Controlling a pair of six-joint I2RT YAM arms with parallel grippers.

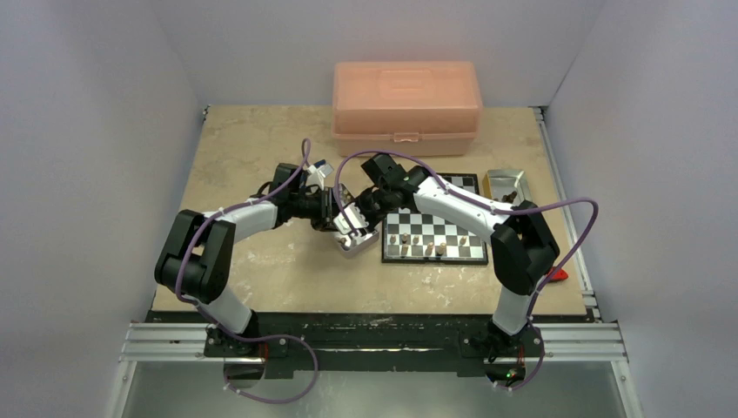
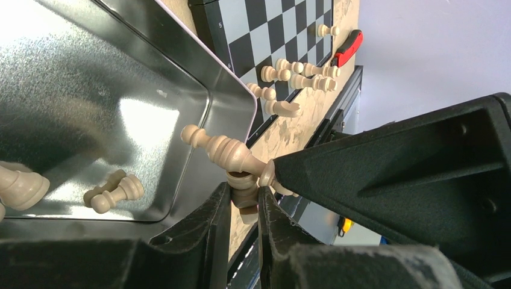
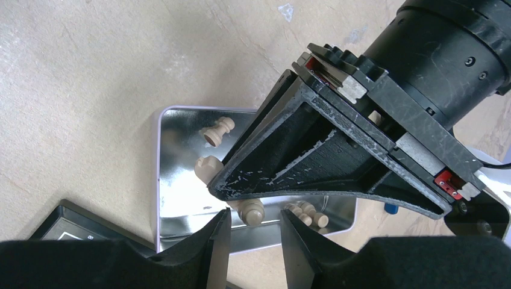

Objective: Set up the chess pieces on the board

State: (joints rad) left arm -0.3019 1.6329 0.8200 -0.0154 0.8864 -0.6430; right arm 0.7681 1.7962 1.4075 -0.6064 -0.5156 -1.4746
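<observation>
Both grippers meet over a shiny metal tin (image 1: 352, 239) just left of the board (image 1: 435, 228). My left gripper (image 2: 244, 192) is shut on a light tan chess piece (image 2: 244, 180). A longer tan piece (image 2: 226, 152) lies crosswise at its fingertips, its base against the right gripper's black finger (image 2: 391, 168). My right gripper (image 3: 252, 220) stands open around a tan piece's rounded end (image 3: 253, 211), with a gap on each side. Loose tan pieces (image 2: 114, 189) lie in the tin (image 3: 181, 198). Several tan pieces (image 2: 295, 72) are on the board (image 2: 265, 30), along its near rows.
A large pink plastic box (image 1: 405, 96) stands at the back of the table. A second shiny tin part (image 1: 506, 183) lies right of the board. A red object (image 1: 557, 276) sits at the table's front right edge. The two arms cross closely above the tin.
</observation>
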